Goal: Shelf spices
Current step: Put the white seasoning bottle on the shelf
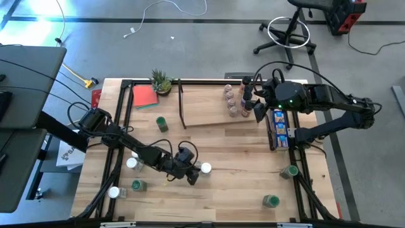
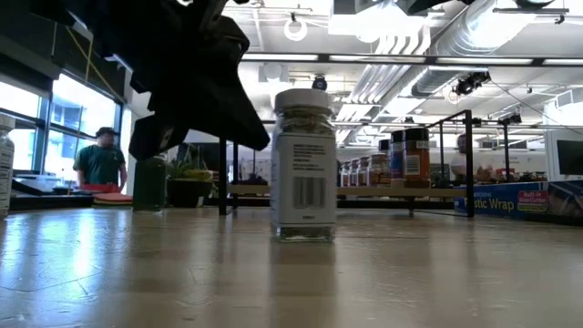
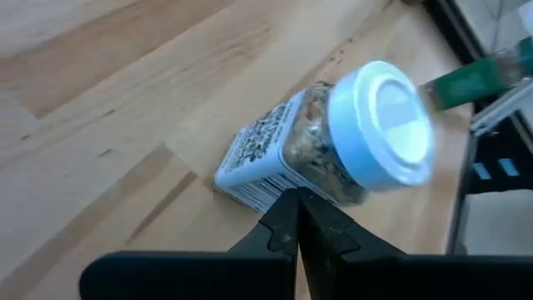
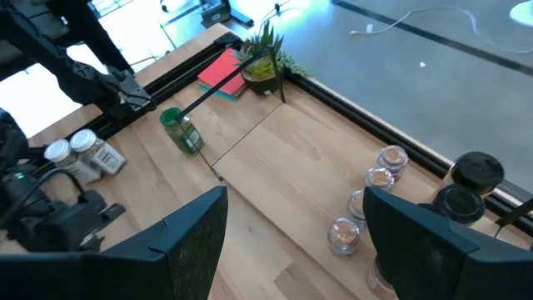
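Note:
A white-lidded spice jar point(image 1: 205, 168) point(image 3: 333, 142) stands upright on its base near the table's middle, large in the low view point(image 2: 303, 164). My left gripper point(image 1: 190, 172) point(image 3: 297, 204) is shut, with its tips right at the jar's upper side wall. My right gripper point(image 1: 253, 104) point(image 4: 291, 250) is open and hovers over the right end of the light-wood shelf point(image 1: 209, 107). Several jars with silvery tops point(image 4: 379, 177) and a few with black lids point(image 4: 475, 171) stand there on the shelf. Other jars point(image 1: 162, 123) point(image 1: 132, 163) point(image 1: 290, 171) stand scattered on the table. My left gripper's shut fingertips point(image 3: 287, 221) stand level against the white-lidded jar's upper side wall, coming from the table's left. I cannot tell whether they touch it. The jar stands upright on the table.
A long blue box point(image 1: 278, 126) lies right of the shelf, under my right arm. A potted plant point(image 1: 161, 81) and a red flat item point(image 1: 144, 96) sit at the far left. Green-lidded jars point(image 1: 272, 201) point(image 1: 138, 185) stand near the near edge. A person point(image 2: 98, 159) stands in the room behind.

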Controlling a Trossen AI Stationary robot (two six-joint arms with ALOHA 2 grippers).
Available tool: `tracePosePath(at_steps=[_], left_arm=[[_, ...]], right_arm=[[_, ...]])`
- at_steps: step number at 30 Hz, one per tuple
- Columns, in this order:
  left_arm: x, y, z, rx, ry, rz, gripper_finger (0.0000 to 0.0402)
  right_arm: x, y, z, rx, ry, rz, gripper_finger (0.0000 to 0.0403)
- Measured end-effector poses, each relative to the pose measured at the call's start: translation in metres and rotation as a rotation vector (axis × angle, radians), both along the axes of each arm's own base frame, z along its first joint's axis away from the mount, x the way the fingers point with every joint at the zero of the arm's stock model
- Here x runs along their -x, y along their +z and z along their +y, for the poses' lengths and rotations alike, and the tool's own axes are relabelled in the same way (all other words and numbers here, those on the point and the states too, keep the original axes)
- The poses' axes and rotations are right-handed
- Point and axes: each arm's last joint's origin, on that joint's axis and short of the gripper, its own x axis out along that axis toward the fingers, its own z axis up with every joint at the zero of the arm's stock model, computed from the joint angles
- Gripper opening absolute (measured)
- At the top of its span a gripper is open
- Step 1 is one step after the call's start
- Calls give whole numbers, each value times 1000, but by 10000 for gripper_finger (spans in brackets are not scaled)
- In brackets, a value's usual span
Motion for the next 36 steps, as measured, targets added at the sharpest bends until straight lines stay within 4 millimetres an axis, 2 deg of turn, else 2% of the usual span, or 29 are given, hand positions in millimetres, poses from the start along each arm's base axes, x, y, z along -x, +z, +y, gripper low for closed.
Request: tracePosePath(at_steps=[13, 23, 36], left_arm=[[-1, 1, -1, 18, -26, -6, 0], [18, -16, 4, 36, -45, 274, 0], [16, -15, 4, 12, -14, 237, 0]], right_arm=[[0, 0, 0, 20, -17, 2, 275], [0, 0, 0, 20, -17, 4, 275], [0, -1, 0, 27, -25, 12, 275]])
